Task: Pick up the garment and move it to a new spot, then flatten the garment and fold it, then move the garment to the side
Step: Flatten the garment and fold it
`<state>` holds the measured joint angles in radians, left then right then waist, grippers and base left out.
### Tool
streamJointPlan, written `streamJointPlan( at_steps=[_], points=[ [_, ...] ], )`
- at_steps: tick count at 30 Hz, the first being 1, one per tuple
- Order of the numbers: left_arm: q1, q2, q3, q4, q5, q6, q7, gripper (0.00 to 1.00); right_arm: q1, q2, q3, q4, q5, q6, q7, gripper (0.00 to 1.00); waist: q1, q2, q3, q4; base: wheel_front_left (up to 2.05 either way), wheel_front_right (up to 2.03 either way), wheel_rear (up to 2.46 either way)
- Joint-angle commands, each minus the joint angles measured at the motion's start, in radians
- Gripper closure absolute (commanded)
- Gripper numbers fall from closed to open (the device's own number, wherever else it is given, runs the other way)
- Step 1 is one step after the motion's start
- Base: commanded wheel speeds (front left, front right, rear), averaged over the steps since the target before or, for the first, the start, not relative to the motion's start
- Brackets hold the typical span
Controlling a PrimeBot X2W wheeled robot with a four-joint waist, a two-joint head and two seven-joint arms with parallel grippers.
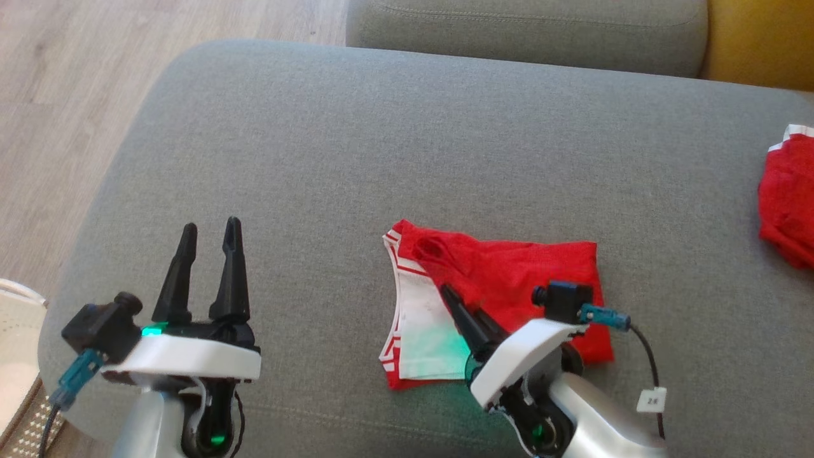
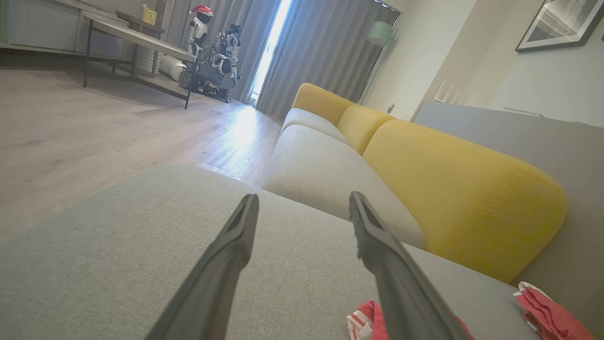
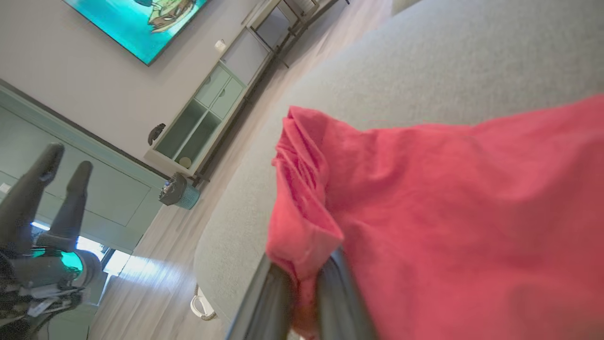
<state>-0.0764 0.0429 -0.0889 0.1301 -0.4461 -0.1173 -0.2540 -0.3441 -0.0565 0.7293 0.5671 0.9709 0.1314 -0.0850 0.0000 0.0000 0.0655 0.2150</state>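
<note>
Head cam: the garment (image 1: pixel 509 273) lies folded into a rough rectangle on the grey seat cushion (image 1: pixel 318 159), near its front edge and a bit right of the middle, red side up w/ a white striped panel on its left. Right gripper (image 1: pixel 463 304) comes in low from the front edge, forearm angled, fingers pinched together on the fabric about where red meets white. Left gripper (image 1: pixel 211 226) hovers over the cushion's front left part, fingers spread and pointing away from the robot, nothing in them. A 2nd red bundle (image 1: pixel 788 197) sits at the right edge, well apart. Left wrist cam: fingers wide apart over bare cushion, the garment's striped corner just peeking in at the bottom. Right wrist cam: both fingers closed on a bunched red fold. IMO this thing is light, floppy, prob a bit slick, so the layers will slide and the fold falls open if lifted by one point. Better to grab thru all layers at an edge or corner, ideally w/ both hands.
</note>
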Motion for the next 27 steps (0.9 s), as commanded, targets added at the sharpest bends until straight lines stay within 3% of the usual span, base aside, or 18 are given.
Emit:
streamJointPlan(
  at_steps=[1, 2, 3, 4, 10, 15, 18, 22, 27],
  points=[
    [-0.036, 0.007, 0.024, -0.034, 0.005, 0.002, -0.008, 0.00, -0.049, 0.006, 0.025, -0.017, 0.022, -0.001, -0.022, 1.00, 0.0000, 0.0000, -0.001, 0.000, 0.00, 0.00, 0.00],
    [-0.036, 0.007, 0.025, -0.034, 0.005, 0.003, -0.008, 0.00, -0.056, 0.006, 0.043, -0.005, 0.041, -0.001, -0.032, 0.89, 0.0000, 0.0000, -0.002, 0.000, 0.00, 0.00, 0.00],
    [-0.036, 0.007, 0.026, -0.033, 0.005, 0.003, -0.008, 0.00, -0.062, 0.006, 0.061, 0.004, 0.059, -0.001, -0.042, 0.08, 0.0000, 0.0000, -0.002, -0.001, 0.00, 0.00, 0.00],
    [-0.036, 0.007, 0.026, -0.033, 0.004, 0.004, -0.008, 0.00, -0.069, 0.006, 0.080, 0.012, 0.082, -0.001, -0.045, 0.00, 0.0000, 0.0000, -0.003, -0.002, 0.00, 0.00, 0.00],
    [-0.033, 0.007, 0.034, -0.030, 0.005, 0.005, -0.008, 0.00, -0.111, 0.006, 0.166, 0.009, 0.197, -0.001, -0.097, 0.00, 0.0000, 0.0000, -0.009, -0.015, 0.00, 0.00, 0.00],
    [-0.023, 0.007, 0.038, -0.033, 0.003, 0.006, -0.008, 0.00, -0.164, 0.006, 0.150, 0.058, 0.200, -0.001, -0.141, 0.00, 0.0000, 0.0000, -0.016, -0.037, 0.00, 0.00, 0.00],
    [-0.021, 0.007, 0.040, -0.040, 0.003, 0.008, -0.008, 0.00, -0.210, 0.006, 0.104, 0.104, 0.128, -0.001, -0.162, 0.00, 0.0000, 0.0000, -0.016, -0.053, 0.00, 0.00, 0.00],
    [-0.021, 0.007, 0.037, -0.052, 0.001, 0.011, -0.008, 0.00, -0.259, -0.010, -0.005, 0.161, -0.049, -0.001, -0.174, 0.00, 0.0000, 0.0000, -0.019, -0.073, 0.00, 0.00, 0.00],
    [-0.025, 0.007, 0.030, -0.066, -0.001, 0.014, -0.008, 0.00, -0.233, -0.072, -0.188, 0.109, -0.258, -0.001, -0.176, 0.00, 0.0000, 0.0000, -0.017, -0.093, 0.00, 0.00, 0.00]
  ],
)
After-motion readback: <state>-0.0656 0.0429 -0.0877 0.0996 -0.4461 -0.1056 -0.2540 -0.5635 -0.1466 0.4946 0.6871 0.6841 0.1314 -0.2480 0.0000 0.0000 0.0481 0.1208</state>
